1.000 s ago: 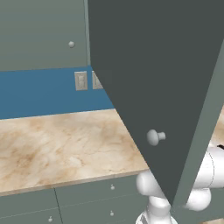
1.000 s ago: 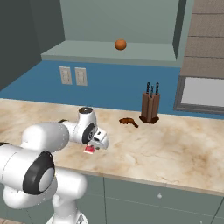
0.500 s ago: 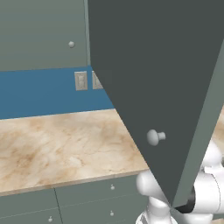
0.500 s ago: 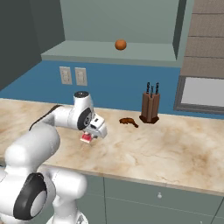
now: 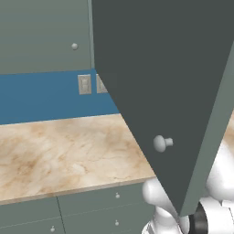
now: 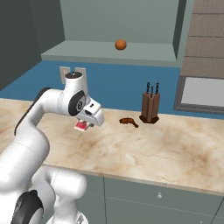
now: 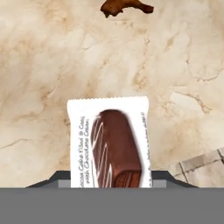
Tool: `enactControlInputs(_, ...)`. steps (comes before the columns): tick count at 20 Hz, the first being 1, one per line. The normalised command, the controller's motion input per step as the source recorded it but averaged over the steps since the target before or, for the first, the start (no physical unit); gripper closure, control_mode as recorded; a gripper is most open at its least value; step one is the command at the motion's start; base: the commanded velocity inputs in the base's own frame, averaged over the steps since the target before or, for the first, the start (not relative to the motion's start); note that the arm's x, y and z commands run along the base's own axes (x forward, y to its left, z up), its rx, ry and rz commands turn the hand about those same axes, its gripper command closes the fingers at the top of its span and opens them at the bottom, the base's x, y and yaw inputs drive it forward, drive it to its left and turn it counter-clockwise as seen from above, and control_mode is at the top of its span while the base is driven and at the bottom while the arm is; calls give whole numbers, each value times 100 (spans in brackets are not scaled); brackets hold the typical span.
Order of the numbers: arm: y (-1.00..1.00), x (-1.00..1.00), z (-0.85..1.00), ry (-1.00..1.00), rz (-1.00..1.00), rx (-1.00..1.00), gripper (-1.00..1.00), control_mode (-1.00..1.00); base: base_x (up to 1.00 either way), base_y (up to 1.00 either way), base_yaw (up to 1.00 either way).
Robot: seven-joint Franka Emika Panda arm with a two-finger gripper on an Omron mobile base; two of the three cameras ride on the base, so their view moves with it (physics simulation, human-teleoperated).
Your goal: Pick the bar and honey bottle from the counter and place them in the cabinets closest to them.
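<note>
Gripper (image 6: 86,124) is clamped on the bar (image 7: 109,146) — a chocolate bar in a white wrapper with printed lettering down its long edges. The hand view shows the bar gripped at its near end, the far end pointing out over the marbled counter (image 7: 48,52); the right base view suggests the bar is off the surface.

To do this step well, the arm would likely need to keep the bar level and rise toward the open cabinet shelf (image 6: 109,51) above, clearing the shelf's front lip before moving in; gripped by one end, the bar may droop or swing if the wrist turns sharply.

From the right base view, the white arm reaches forward from the lower left, elbow raised, wrist bent so the gripper angles down and to the right above the counter, a reddish edge of wrapper showing under it. Beyond lie a small brown object (image 6: 127,122), then a knife block (image 6: 149,108) by the wall. An orange ball (image 6: 120,44) sits on the shelf. An open cabinet door (image 5: 169,91) looms close in the left base view.
</note>
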Motion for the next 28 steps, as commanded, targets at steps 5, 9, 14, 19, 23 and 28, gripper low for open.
enactControlInputs(5, 0, -37, 92, -12, 1, 1, 100, -100, 0, 0, 0)
enactControlInputs(9, 0, -14, 99, -18, 0, 3, 100, -100, 0, 0, 0)
enactControlInputs(14, 0, -3, 94, -17, 1, 2, 100, -100, 0, 0, 0)
enactControlInputs(19, 0, -6, 80, -18, 1, 0, 100, -100, 0, 0, 0)
enactControlInputs(23, 0, -14, 47, -32, 3, 0, 100, -100, 0, 0, 0)
enactControlInputs(28, 0, -24, 9, -29, 6, 0, 100, -100, 0, 0, 0)
